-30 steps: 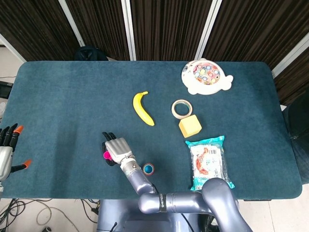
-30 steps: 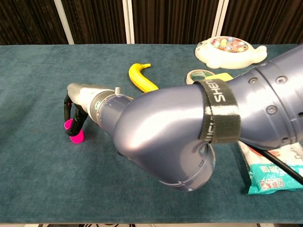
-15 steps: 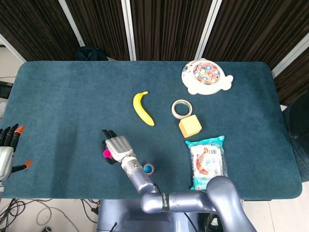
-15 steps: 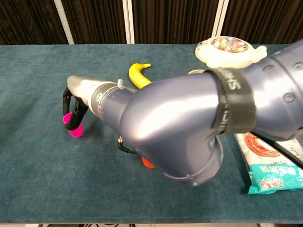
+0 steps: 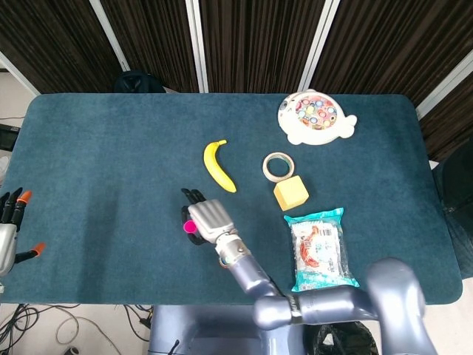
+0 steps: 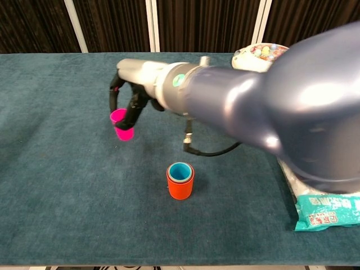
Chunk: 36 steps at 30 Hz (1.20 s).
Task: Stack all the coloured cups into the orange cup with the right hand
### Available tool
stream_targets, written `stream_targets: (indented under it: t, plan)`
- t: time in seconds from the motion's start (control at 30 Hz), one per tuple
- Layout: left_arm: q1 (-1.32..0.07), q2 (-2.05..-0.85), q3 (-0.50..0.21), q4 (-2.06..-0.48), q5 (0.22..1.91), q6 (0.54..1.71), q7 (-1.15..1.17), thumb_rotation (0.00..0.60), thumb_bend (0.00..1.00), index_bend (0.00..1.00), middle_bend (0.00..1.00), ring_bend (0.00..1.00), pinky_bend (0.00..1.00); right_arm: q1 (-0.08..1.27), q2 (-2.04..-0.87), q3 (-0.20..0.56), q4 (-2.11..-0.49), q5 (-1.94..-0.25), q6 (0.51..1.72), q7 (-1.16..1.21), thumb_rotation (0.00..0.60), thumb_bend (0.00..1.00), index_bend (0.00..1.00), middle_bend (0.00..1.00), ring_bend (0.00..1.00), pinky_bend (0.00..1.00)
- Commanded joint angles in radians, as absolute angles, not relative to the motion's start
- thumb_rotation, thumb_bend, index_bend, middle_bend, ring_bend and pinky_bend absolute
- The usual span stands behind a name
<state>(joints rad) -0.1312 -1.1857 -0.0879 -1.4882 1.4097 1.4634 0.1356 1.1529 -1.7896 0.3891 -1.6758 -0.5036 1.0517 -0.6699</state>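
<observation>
Gripping a small magenta cup (image 6: 120,124), right hand (image 6: 135,90); orange cup (image 6: 180,186) blue-lined.

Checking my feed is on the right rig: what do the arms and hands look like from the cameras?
The right arm is a thick, glossy grey-blue metallic tube with a thin black cable looping under its wrist. The right hand has a silver-grey back and black fingers. The left hand, at the head view's edge, is pale grey with dark fingers tipped in orange.
</observation>
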Motion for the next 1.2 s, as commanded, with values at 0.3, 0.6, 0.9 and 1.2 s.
stream_targets:
  t: [0.3, 0.6, 0.9, 1.2]
  plan:
    - [-0.131, -1.191, -0.084, -1.492, 1.412, 1.464, 0.158, 0.6, 0.0, 0.0, 0.0, 0.0, 0.05, 0.982, -1.498, 0.257, -2.024, -0.561, 1.095, -0.625, 0.6, 0.42, 0.51, 0.0, 0.07, 0.9]
    - [-0.129, -1.191, -0.087, -1.492, 1.41, 1.469, 0.16, 0.6, 0.0, 0.0, 0.0, 0.0, 0.05, 0.954, -1.461, 0.217, -2.078, -0.615, 1.082, -0.587, 0.6, 0.42, 0.51, 0.0, 0.07, 0.93]
    - [-0.131, -1.191, -0.089, -1.487, 1.406, 1.462, 0.155, 0.6, 0.0, 0.0, 0.0, 0.0, 0.05, 0.945, -1.483, 0.199, -2.076, -0.628, 1.09, -0.563, 0.6, 0.42, 0.51, 0.0, 0.07, 0.96]
    - [-0.13, -1.193, -0.087, -1.488, 1.41, 1.466, 0.158, 0.6, 0.0, 0.0, 0.0, 0.0, 0.05, 0.943, -1.512, 0.184, -2.05, -0.644, 1.098, -0.551, 0.6, 0.42, 0.51, 0.0, 0.07, 0.98]
